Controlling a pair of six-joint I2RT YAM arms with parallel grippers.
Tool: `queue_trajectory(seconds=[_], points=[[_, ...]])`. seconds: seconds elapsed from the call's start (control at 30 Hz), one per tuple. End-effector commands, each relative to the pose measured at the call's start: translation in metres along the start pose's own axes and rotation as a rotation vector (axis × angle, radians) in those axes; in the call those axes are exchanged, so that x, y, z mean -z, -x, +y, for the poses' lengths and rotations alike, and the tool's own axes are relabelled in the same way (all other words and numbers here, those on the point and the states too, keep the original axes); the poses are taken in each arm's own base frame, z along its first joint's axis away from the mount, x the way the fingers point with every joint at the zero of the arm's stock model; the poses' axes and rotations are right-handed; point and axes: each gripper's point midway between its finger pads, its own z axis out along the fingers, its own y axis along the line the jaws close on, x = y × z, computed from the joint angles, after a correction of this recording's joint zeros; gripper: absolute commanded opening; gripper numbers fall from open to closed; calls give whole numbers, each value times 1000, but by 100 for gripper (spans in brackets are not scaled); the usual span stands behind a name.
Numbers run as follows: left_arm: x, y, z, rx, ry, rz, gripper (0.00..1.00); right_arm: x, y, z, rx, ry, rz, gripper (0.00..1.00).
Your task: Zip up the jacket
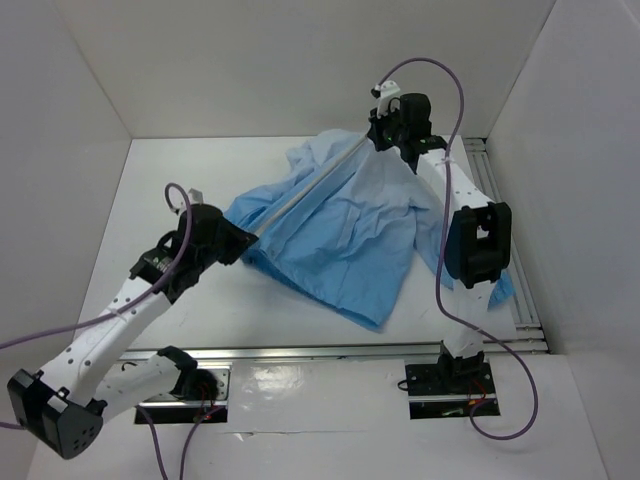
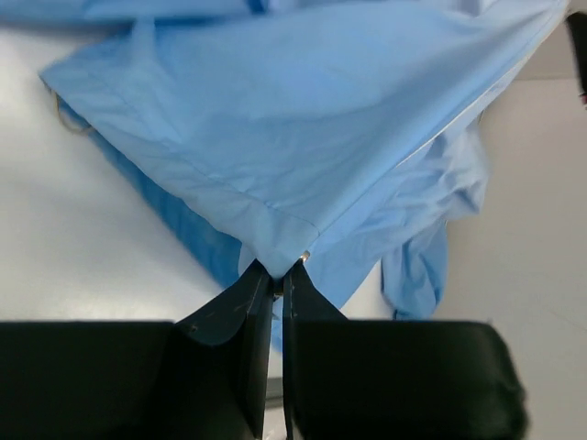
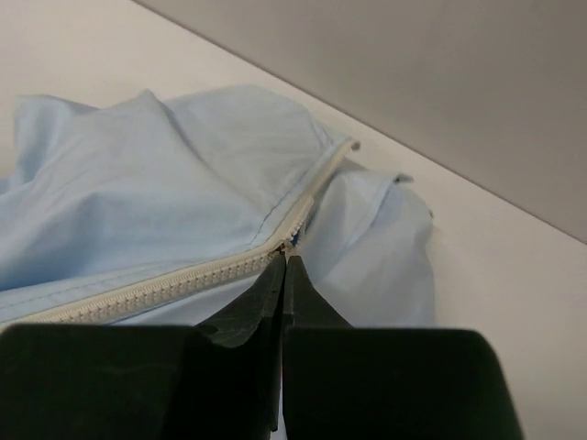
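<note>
The jacket (image 1: 345, 225) lies crumpled at the middle of the table (image 1: 180, 310), its zipper (image 1: 310, 190) stretched taut from 8 o'clock to 1 o'clock. The left gripper (image 1: 247, 243), jaws closed tight, pinches the jacket's bottom corner at the 8 o'clock end. The right gripper (image 1: 378, 140), also closed tight, clamps the zipper at the 1 o'clock end.

A: What lies below the left pincer (image 1: 250, 243)?
B: A white surface (image 1: 180, 310), spreading out to its left and to its near side.
A: And by the right pincer (image 1: 375, 138)?
B: A white back wall (image 1: 280, 60) stands just beyond it and a side wall (image 1: 585, 150) is off to its right. A metal rail (image 1: 492, 175) runs between that wall and the pincer. A second rail (image 1: 320, 352) lines the near edge, well apart from both.
</note>
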Motion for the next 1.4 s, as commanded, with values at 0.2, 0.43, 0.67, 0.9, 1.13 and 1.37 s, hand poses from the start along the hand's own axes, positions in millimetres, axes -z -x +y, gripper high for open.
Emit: queue_trajectory(seconds=[0.2,0.43,0.67,0.9,1.13,1.37], points=[[42,147,-66,-90,16,-346,0,51,89,-77,48,-234,-215,0],[58,251,-55,-46,44,-489,0,79,75,-109,-27,-268,-189,0],[42,302,-16,-7,111,-486,0,102,49,-131,-118,-330,-133,0],[23,311,6,-26,157,-451,0,147,27,-167,-242,-512,-130,0],[-6,298,49,-39,252,-356,0,190,0,-182,-289,-610,-123,0],[-28,287,90,-27,331,-286,0,195,-44,-179,-314,-658,-60,0]])
